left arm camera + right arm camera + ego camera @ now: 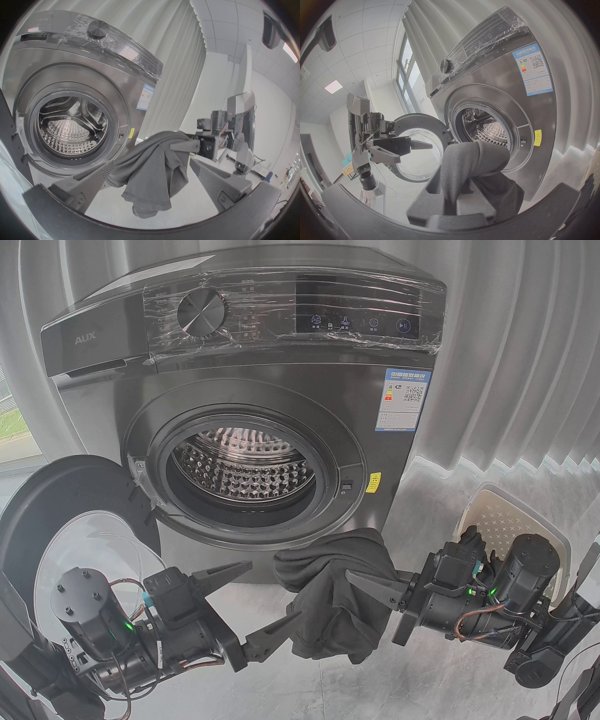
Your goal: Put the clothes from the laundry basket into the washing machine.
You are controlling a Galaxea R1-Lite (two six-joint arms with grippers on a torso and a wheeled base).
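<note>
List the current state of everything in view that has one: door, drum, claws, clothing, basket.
washing machine door: fully open, standing to the left of the opening.
drum: visible part empty.
dark grey garment: off the floor, hanging before the opening.
right claw: shut on the dark grey garment.
left claw: open, empty, beside the garment.
laundry basket: on the floor at right, partly hidden by the right arm; contents unclear.

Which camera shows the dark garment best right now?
Left wrist view: the whole garment shows, draped from the right gripper down to its hem. The head view shows it from above, the gripper partly across it. The right wrist view catches the bunched part at the grip.
</note>
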